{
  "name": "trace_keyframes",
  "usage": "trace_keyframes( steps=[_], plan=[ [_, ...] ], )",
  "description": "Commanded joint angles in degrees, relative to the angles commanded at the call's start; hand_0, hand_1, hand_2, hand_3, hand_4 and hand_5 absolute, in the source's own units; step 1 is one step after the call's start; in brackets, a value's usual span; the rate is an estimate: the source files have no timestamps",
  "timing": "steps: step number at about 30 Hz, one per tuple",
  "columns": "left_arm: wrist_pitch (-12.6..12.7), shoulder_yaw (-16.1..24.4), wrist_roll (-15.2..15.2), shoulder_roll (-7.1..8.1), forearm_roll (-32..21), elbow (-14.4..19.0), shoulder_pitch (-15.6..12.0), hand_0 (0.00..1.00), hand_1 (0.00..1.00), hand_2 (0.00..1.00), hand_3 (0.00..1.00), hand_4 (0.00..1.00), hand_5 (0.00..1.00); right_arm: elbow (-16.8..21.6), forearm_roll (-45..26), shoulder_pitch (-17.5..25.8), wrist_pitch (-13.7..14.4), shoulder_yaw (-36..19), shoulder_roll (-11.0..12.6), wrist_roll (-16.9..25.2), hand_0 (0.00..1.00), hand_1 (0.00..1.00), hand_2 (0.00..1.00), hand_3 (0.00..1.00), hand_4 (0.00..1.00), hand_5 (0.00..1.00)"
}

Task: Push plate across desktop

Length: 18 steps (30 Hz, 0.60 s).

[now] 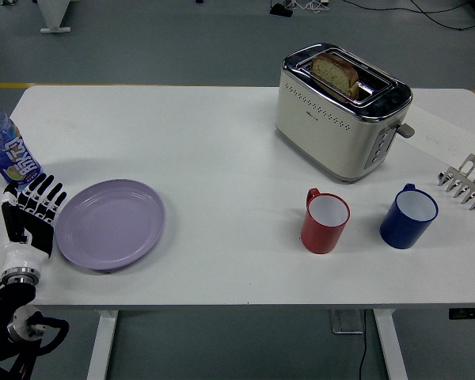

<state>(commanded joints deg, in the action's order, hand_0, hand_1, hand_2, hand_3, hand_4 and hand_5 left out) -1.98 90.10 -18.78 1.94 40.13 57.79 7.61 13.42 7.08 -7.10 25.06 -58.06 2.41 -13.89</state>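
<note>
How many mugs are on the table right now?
2. The red mug stands in front of the toaster; the blue mug stands to its right, near the metal rack. None appears hidden.

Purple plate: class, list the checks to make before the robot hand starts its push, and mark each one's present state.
1. Left robot hand beside the purple plate at its left rim: ok.
2. Fingers spread, holding nothing: ok.
3. Firm contact with the rim: cannot tell.
4. Table bare to the plate's right up to the red mug: ok.
5. Water bottle clear of the hand: ok, close behind it.
</note>
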Motion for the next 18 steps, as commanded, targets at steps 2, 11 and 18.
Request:
trace_keyframes(
  steps=[2,11,18],
  plan=[
    [-0.01,-0.3,-0.07,-0.31,-0.1,-0.06,0.03,0.783,0.775,0.763,0.629,0.55,0.998,0.0,0.16,0.04,0.0,-0.07,0.0,-0.03,0.549,0.461,0.573,0.578,0.306,0.446],
    [0.92,-2.94,-1.55,-1.25,-0.95,-0.59,0.44,0.776,0.771,0.759,0.625,0.548,0.998,-0.06,0.26,0.07,-0.06,-0.04,0.04,0.05,0.549,0.461,0.573,0.578,0.307,0.448],
    [1.14,-4.3,-1.91,-1.94,-1.4,-0.34,1.04,0.776,0.768,0.759,0.621,0.546,0.998,-0.13,0.13,-0.17,-0.14,0.04,0.13,0.17,0.549,0.461,0.573,0.579,0.307,0.448]
  ],
)
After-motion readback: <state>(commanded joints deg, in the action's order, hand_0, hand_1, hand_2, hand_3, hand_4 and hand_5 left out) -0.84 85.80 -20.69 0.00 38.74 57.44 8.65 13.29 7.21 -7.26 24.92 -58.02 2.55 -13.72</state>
